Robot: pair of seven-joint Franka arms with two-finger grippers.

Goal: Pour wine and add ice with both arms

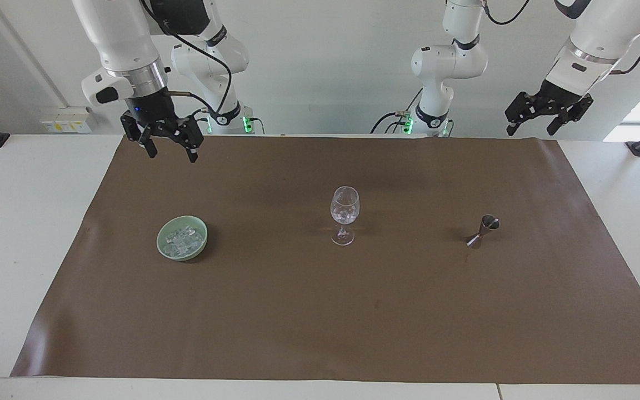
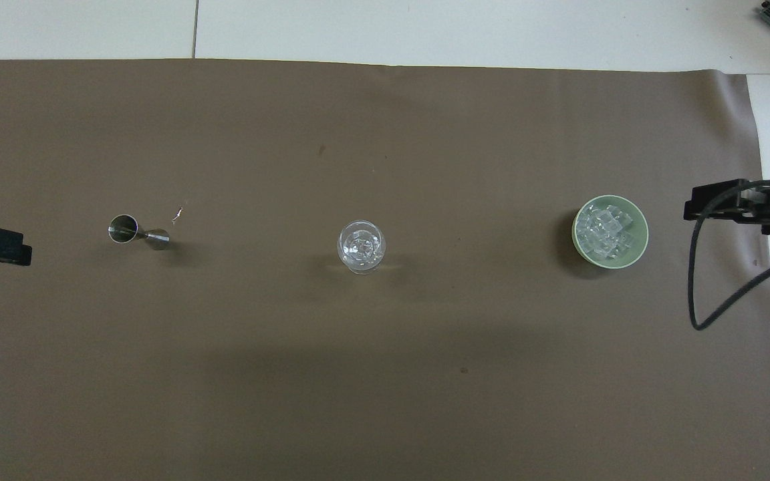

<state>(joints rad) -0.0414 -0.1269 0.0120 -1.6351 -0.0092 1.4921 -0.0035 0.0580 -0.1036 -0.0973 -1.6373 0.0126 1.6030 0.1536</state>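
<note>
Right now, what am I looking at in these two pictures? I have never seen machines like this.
These are two white jointed robot arms at a table covered by a brown mat. One picture looks across the table at them; the other looks down from above their end.

On the mat stand a pale green bowl of clear ice cubes toward the right arm's end, a clear stemmed wine glass in the middle with ice in it, and a small metal double-cone measuring cup toward the left arm's end.

Each arm ends in a black two-finger end effector. The right end effector and the left end effector both hang open in the air, holding nothing.
</note>
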